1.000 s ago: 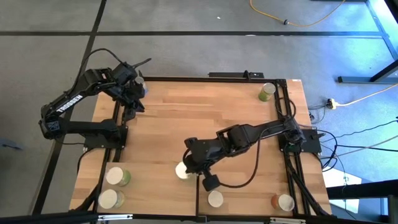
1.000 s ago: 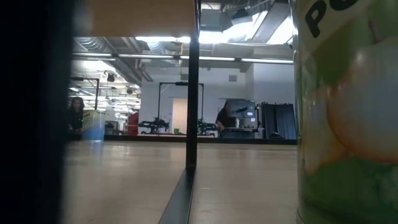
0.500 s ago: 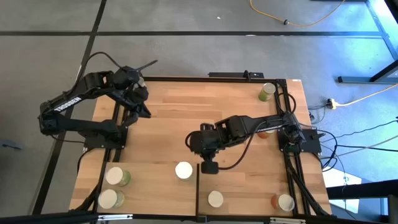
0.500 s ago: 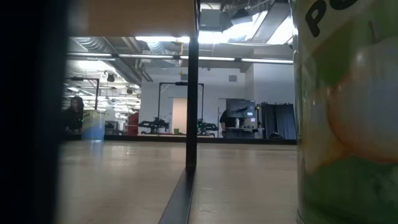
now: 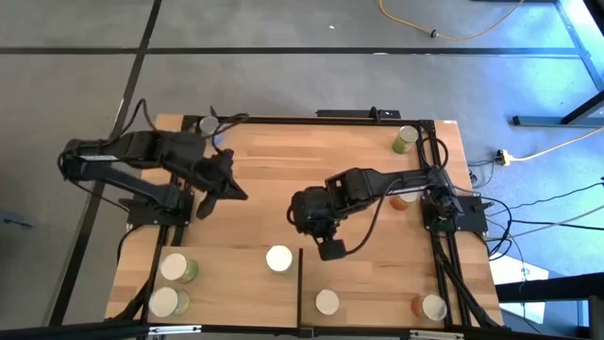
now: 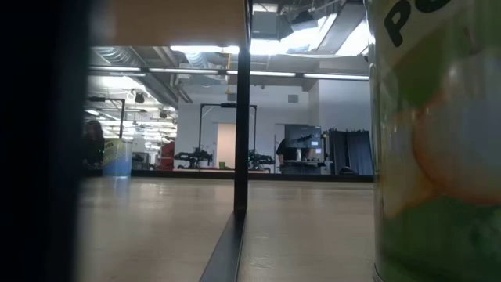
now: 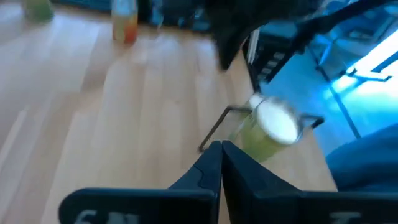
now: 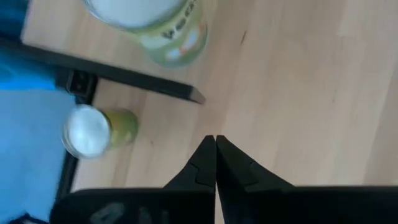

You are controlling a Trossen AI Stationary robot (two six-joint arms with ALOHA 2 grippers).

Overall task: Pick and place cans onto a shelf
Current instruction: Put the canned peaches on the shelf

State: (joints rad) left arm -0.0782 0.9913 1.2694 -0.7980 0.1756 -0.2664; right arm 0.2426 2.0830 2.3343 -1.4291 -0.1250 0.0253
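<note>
Both arms' fingers closed, empty; 3 cans (image 5: pixel 278 258) probably on shelf (image 5: pixel 226 283).

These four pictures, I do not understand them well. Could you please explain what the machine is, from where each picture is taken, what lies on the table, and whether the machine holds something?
The machine is a robot with two dark arms working at a wooden table. The high view looks straight down. The left gripper and the right gripper both hang over bare wood, shut and holding nothing. Small cans stand around: one at the far left corner, one at the far right corner, and several near the front on the pale shelf, which has a thin dark divider. One cream-topped can stands just beside that divider. The low view looks level across the table; a green can fills its right side. Each wrist view looks past that arm's own closed fingers.
</note>
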